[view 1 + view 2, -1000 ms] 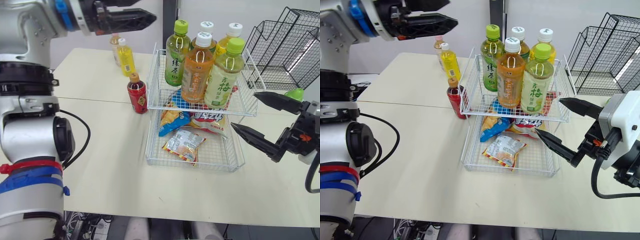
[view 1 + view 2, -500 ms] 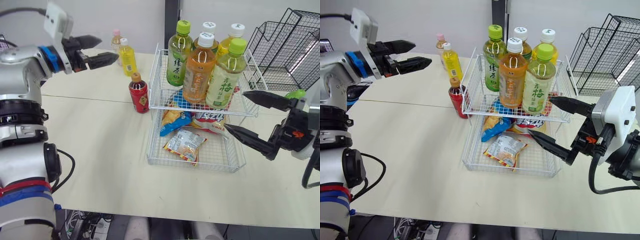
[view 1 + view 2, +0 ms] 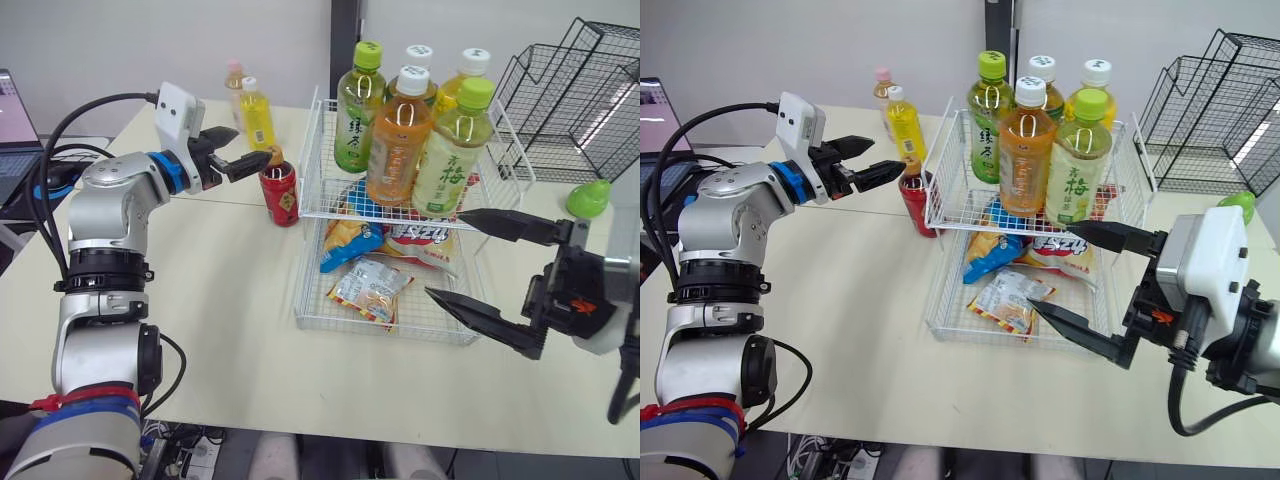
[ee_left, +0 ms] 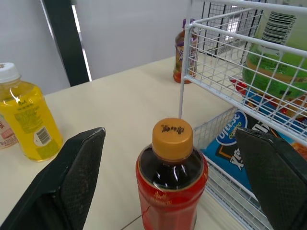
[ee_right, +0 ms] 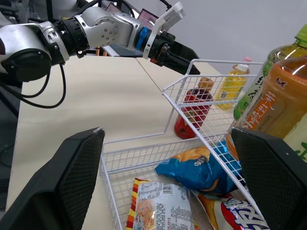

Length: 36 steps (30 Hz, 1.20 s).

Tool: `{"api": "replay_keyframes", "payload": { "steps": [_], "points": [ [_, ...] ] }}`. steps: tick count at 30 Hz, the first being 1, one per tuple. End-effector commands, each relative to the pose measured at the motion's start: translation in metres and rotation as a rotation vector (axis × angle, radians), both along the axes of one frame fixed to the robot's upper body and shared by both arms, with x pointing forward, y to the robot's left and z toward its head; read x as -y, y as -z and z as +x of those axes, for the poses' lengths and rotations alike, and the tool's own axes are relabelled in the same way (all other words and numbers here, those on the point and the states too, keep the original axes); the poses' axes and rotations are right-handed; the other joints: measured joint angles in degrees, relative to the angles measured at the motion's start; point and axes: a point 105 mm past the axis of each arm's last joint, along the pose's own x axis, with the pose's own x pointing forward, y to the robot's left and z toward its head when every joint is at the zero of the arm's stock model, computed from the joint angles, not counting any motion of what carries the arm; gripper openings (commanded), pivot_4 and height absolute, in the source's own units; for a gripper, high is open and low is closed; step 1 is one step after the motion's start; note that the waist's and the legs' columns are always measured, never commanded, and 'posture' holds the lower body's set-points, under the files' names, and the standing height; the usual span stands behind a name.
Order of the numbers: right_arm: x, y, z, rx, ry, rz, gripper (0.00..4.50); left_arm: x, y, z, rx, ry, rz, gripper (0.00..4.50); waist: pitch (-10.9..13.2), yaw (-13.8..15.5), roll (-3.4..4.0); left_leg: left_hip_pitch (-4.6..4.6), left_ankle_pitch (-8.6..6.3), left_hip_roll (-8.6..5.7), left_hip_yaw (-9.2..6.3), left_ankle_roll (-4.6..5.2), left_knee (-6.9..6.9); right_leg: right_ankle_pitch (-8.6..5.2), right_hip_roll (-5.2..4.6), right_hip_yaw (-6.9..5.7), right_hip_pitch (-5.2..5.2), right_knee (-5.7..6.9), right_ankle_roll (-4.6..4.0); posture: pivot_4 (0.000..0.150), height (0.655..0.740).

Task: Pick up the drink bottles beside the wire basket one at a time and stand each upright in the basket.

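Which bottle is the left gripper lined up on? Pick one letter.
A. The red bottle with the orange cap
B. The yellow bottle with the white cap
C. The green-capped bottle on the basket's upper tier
A: in the left wrist view the red bottle stands between the open fingers of the left gripper, which do not touch it.

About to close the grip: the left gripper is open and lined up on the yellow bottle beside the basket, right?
No. The left gripper is open and lined up on the red bottle beside the basket, not the yellow bottle; the left wrist view shows it.
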Motion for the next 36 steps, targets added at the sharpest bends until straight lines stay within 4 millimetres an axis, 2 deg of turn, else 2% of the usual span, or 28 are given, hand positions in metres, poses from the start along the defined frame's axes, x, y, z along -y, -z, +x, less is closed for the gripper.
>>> {"api": "replay_keyframes", "payload": {
  "steps": [1,14,27,31,36],
  "points": [
    [-0.022,0.012,0.011,0.008,-0.002,0.004,4.50,0.009,-0.016,-0.001,0.074,-0.003,-0.023,4.46,0.00,-0.18,0.00,0.06,0.01,0.00,0.01,0.00,-0.02,0.02,0.02,0.04,0.01,0.01,-0.03,0.150,0.7134],
    [-0.031,0.008,0.019,0.068,0.032,0.049,4.50,0.022,-0.005,0.012,0.055,-0.046,-0.072,4.46,0.00,0.38,0.00,0.03,0.01,-0.02,0.01,-0.01,-0.02,0.02,-0.02,0.00,0.02,0.00,-0.04,0.150,0.7134],
    [-0.031,0.015,0.015,0.060,0.067,0.048,4.50,0.036,-0.003,0.017,0.049,-0.016,-0.071,4.46,0.00,0.35,0.00,0.02,0.01,-0.02,0.00,-0.01,-0.04,0.02,0.00,-0.02,0.02,0.00,-0.04,0.150,0.7134],
    [-0.031,0.014,0.016,0.067,0.075,0.050,4.50,0.037,-0.004,0.017,0.051,-0.008,-0.080,3.63,0.00,0.34,0.00,0.02,0.01,-0.02,-0.01,-0.01,-0.05,0.02,0.00,-0.02,0.01,-0.01,-0.04,0.150,0.7134],
    [-0.029,0.013,0.017,0.073,0.087,0.053,4.50,0.039,-0.003,0.016,0.049,0.004,-0.082,1.97,0.00,0.35,0.00,0.02,0.01,-0.02,0.00,-0.01,-0.05,0.02,0.00,-0.02,0.01,-0.01,-0.04,0.150,0.7134]
  ]
}}
